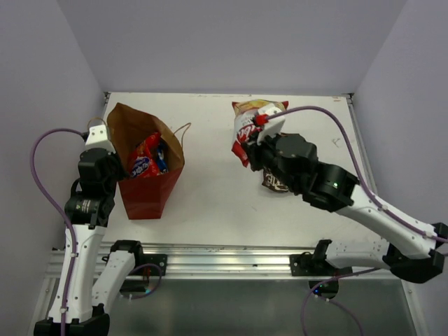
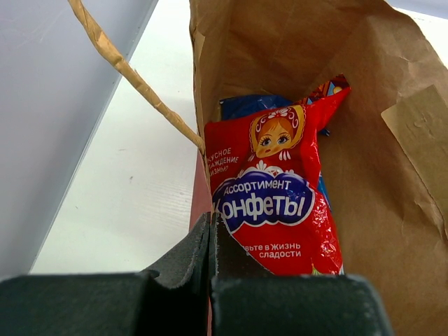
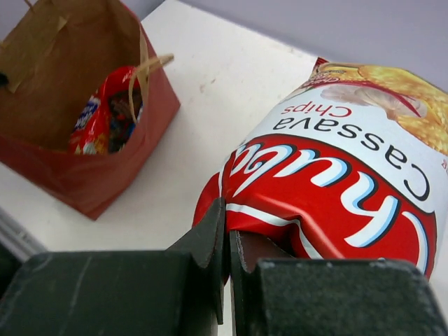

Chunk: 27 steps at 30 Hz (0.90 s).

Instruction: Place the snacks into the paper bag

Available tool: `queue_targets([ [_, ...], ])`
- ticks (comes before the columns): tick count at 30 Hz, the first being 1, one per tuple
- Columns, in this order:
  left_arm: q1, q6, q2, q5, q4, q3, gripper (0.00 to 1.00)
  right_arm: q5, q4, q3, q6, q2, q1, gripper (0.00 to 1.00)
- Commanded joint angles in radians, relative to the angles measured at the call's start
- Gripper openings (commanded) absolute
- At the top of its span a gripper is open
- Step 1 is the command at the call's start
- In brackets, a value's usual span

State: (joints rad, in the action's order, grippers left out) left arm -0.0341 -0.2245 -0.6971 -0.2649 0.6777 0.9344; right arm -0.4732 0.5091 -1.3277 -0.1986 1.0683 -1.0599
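Observation:
The red paper bag stands open at the left, brown inside. In it lie the red snack bag with the blue oval logo and the blue bag behind it. My left gripper is shut on the paper bag's near left wall. My right gripper is shut on the lower edge of the red-white cassava chips bag and holds it at the table's middle right. The dark brown bag lies on the table, mostly hidden under my right arm.
The paper bag is to the left of the cassava bag in the right wrist view. A string handle hangs over the bag's left rim. Grey walls enclose the white table on three sides.

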Motion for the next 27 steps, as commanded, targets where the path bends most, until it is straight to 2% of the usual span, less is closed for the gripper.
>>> queue_targets([
  [1, -0.003, 0.011, 0.011, 0.013, -0.066, 0.001, 0.00, -0.018, -0.151, -0.149, 0.235, 0.152, -0.005, 0.00],
  [5, -0.003, 0.011, 0.011, 0.012, -0.063, 0.001, 0.00, 0.157, -0.210, -0.388, 0.271, 0.335, -0.005, 0.00],
  [8, -0.003, 0.011, 0.011, 0.010, -0.064, 0.001, 0.00, 0.258, -0.233, -0.506, 0.275, 0.413, -0.009, 0.00],
  [12, -0.003, 0.011, 0.010, 0.012, -0.064, 0.001, 0.00, 0.405, -0.233, -0.611, 0.324, 0.488, -0.038, 0.00],
  [16, -0.003, 0.011, 0.008, 0.010, -0.064, 0.001, 0.00, 0.470, -0.163, -0.738, 0.324, 0.576, -0.055, 0.00],
  [23, -0.003, 0.011, 0.008, 0.010, -0.066, -0.002, 0.00, 0.704, -0.009, -0.771, 0.275, 0.673, -0.063, 0.00],
  [27, -0.003, 0.011, 0.011, 0.009, -0.066, -0.002, 0.00, 0.749, 0.034, -0.726, 0.260, 0.683, -0.066, 0.00],
])
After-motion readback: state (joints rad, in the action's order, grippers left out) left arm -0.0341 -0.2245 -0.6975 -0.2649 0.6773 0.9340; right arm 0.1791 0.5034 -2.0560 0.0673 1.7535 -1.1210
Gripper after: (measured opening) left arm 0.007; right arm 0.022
